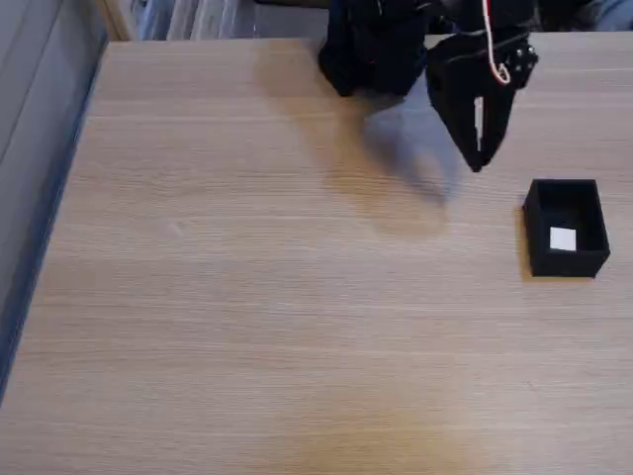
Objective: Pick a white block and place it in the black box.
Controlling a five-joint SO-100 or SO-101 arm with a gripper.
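The white block [562, 238] lies inside the black box [539, 226], which sits on the wooden table at the right of the fixed view. My black gripper [478, 158] hangs above the table, up and to the left of the box, fingertips pointing down. Its fingers come together at the tip with only a thin slit between them, and nothing is held. The arm's base [371, 49] stands at the table's far edge.
The light wooden table [247, 297] stretches wide to the left and front. Its left edge runs along a grey floor strip [40, 148]. Red and white wires [492, 45] run down the arm.
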